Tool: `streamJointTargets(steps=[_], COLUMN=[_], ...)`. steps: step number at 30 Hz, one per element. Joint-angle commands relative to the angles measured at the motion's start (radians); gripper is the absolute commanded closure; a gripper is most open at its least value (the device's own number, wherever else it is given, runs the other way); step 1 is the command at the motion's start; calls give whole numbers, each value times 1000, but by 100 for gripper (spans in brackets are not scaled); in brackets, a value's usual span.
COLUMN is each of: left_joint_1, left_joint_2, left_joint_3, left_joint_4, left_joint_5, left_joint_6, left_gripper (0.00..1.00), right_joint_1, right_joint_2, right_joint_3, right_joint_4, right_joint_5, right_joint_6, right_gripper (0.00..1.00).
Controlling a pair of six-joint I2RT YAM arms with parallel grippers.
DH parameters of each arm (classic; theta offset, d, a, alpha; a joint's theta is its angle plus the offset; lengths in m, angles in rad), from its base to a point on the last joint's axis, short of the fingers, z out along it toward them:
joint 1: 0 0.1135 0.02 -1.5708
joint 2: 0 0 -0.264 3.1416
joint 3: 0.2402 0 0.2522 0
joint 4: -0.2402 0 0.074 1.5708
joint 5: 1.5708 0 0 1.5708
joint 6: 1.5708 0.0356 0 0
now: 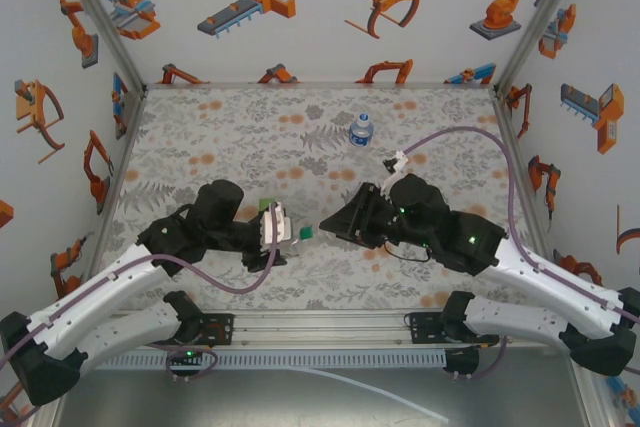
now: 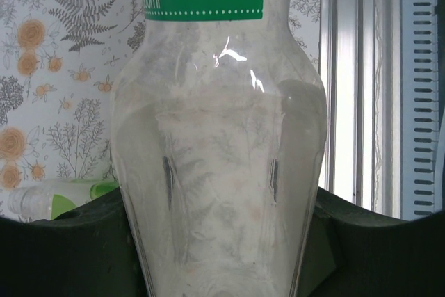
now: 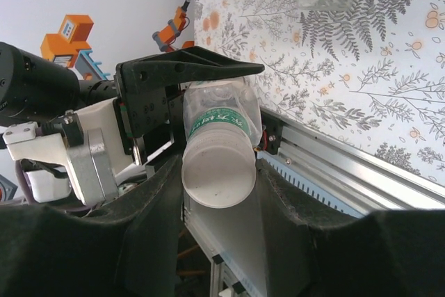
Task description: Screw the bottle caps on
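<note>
Between the right jaws, grip unclear, sits one end of the green-labelled bottle (image 3: 221, 122), clenched by left jaws

Desk (image 1: 250, 137): white ground, grey fern-and-leaf print, scattered orange flowers.
Walls (image 1: 320, 37): white, with cartoon robot arms in orange, grey and blue.
Arms (image 1: 100, 302): white shells, black joints.
Cables (image 1: 466, 130): purple.
Right fingers (image 3: 125, 255): black.
Green-labelled bottle (image 2: 219, 172): clear plastic; green label, white lettering, white dotted line along edge.
Bottle cap (image 3: 219, 172): white.
Blue-labelled bottle (image 1: 361, 130): clear, blue band, white top.
Rail (image 1: 330, 332): silver.
</note>
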State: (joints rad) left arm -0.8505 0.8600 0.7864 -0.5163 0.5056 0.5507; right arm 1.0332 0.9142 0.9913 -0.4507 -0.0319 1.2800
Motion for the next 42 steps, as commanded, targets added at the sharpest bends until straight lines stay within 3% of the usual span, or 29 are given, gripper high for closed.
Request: streamJointTargets(steps=[1,4,11,17,20,23,34,42], left_joint_1=[-12,-12,-13,-12,-12,-12,-12,-12], left_joint_2=[-14,-21,-17,-32,-42,-48,-52,-52], left_joint_3=[5,2,19,24,21,21,22,24], left_joint_4=[61,62,42,26,25,24,16,13], left_joint_5=[80,84,101,128,139,144,154,149], left_joint_6=[16,11,14,21,20,19,17,19], left_gripper=[100,100,100,100,100,100,100,100], right_joint_1=[-6,-8,-7,-7,-6,-7,-3,-2], right_joint_2=[-3,-25,-39,-33,-34,-30,-2,1], right_joint_3=[76,109,167,172,154,133,96,78], right_joint_4=[-46,-45,3,-2,-26,-21,27,61], right_joint_5=[112,118,-20,-408,-517,-546,-532,-518], right_joint_6=[-99,-297,-959,-1501,-1683,-1751,-1734,-1703], right_gripper=[61,44,40,41,42,42,45,58])
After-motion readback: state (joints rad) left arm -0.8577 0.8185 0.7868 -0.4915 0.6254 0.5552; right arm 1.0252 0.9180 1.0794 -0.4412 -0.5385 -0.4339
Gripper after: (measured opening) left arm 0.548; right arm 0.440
